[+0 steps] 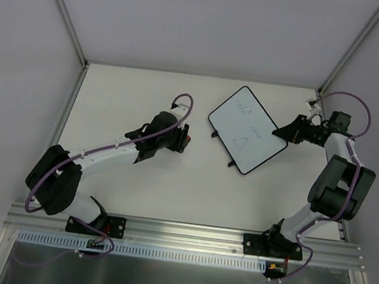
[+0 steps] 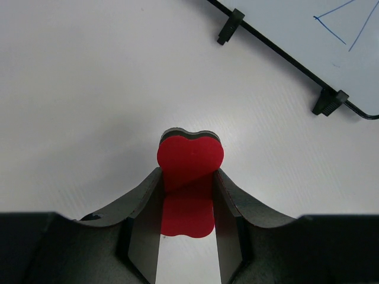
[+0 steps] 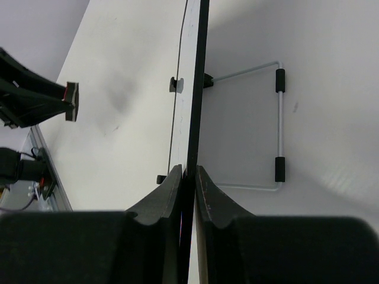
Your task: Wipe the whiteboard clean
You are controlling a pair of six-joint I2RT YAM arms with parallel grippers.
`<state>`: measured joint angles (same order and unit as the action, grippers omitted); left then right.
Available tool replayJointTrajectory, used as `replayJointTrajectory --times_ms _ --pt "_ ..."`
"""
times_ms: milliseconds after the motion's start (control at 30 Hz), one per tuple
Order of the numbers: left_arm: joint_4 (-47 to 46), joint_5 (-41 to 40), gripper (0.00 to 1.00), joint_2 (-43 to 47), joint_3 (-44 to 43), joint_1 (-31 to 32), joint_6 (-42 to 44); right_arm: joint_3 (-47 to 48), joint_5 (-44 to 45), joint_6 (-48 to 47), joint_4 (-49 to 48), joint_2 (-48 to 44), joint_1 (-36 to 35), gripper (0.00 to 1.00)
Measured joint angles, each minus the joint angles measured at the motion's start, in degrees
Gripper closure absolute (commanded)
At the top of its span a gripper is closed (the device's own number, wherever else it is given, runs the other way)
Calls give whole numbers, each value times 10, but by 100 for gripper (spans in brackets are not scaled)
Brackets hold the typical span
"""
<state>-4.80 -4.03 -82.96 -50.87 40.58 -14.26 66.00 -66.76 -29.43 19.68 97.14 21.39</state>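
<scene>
Only right wrist shows the wire stand; right hand pinches whiteboard, left hand eraser.

Smooth whites, matt blacks, one red pad.
The whiteboard has a smooth, faintly glossy white face and a thin black plastic rim. Its wire stand is bright metal with black sleeves. The eraser looks like matt red foam on a dark backing. The fingers of the left hand and the right hand are matt dark plastic. The surface is matt white.

Tilted marked whiteboard, edge-gripped
</scene>
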Motion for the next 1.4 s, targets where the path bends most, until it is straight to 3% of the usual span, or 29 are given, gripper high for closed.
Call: replayJointTrajectory --times_ms 400,700,867,1167,1400 --pt "13 -1 80 44 52 -6 8 11 -38 -86 76 18 -68 100" --pt "10 -7 72 -3 55 -6 -1 11 -36 -90 84 18 -71 88" --pt "10 -10 57 -61 57 -6 -24 7 -21 -92 94 17 -74 77" --pt "5 -24 28 -79 59 -6 -43 -20 23 -101 155 20 -98 75" --pt "11 -26 36 -58 89 -6 -45 -20 26 -101 158 20 -98 75"
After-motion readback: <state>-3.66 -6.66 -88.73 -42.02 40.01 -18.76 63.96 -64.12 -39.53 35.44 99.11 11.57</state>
